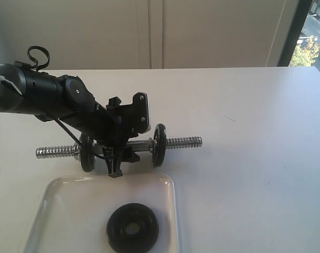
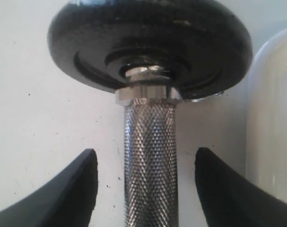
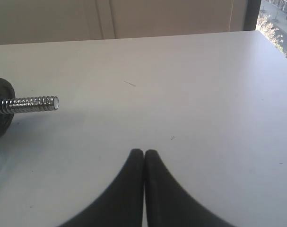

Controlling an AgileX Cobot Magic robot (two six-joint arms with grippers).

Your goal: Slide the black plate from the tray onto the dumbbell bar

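The plate (image 1: 132, 227) lies flat in the tray (image 1: 59, 211), at the near edge of the desk (image 1: 254, 132), toward the tray's right side. Just beyond the tray the bar (image 1: 183, 142) lies left to right, with a disc (image 1: 87, 153) on the left and another (image 1: 159, 145) on the right, threaded ends sticking out past both. The left arm reaches down between the discs. Its left fingers (image 2: 82, 189) stand wide on either side of the knurled middle (image 2: 150, 156), clear of it. The right fingers (image 3: 129, 189) are pressed together, holding nothing, over bare desk well apart from the bar's right end (image 3: 30, 104).
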